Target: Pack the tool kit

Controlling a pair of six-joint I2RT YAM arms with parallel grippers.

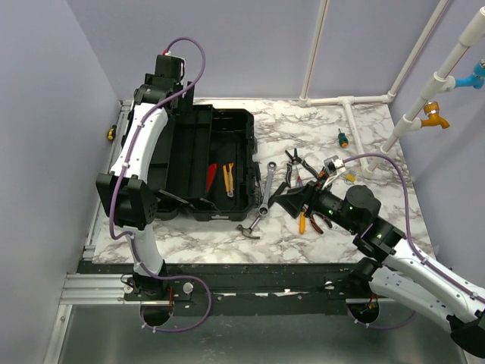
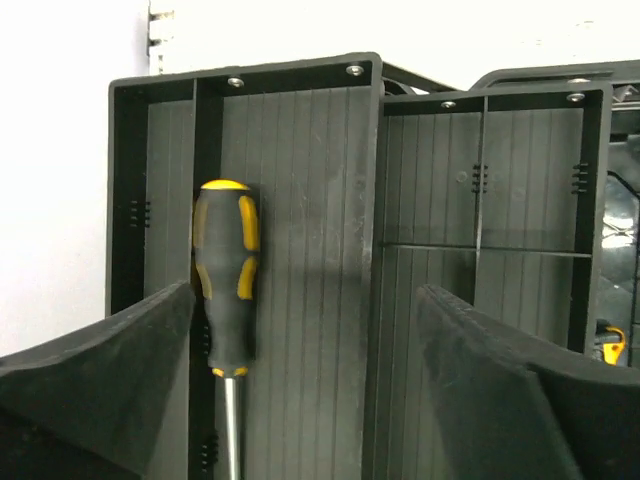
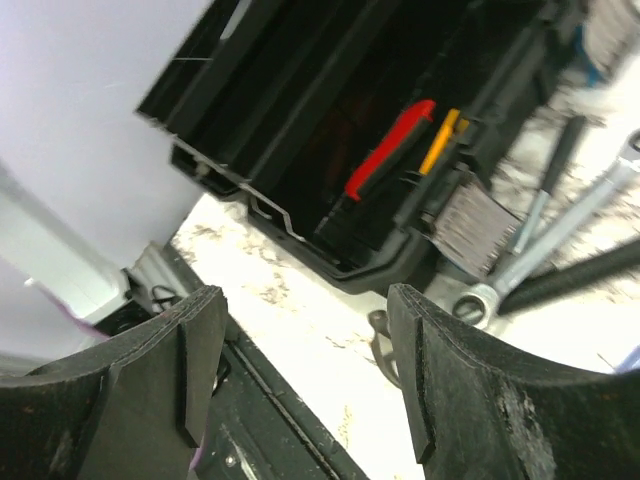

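- Top view: the toolbox (image 1: 251,163) lies open at 9 o'clock on the table (image 1: 364,152). A hammer (image 1: 248,230), wrench (image 1: 267,189) and pliers (image 1: 299,163) lie loose at its 3 o'clock.
- Left wrist: the left gripper (image 2: 305,290) has its jaws wide apart and empty. A screwdriver (image 2: 228,280) lies in a box compartment at 9 o'clock.
- Right wrist: the right gripper (image 3: 305,295) is spread, holding nothing, with the toolbox at 12 o'clock.

screwdriver (image 2: 227,280) in toolbox (image 1: 231,112) | wrench (image 1: 267,186), hammer (image 1: 248,229) right (on table (image 1: 318,121))

Toolbox (image 1: 235,136) apparently common to all views
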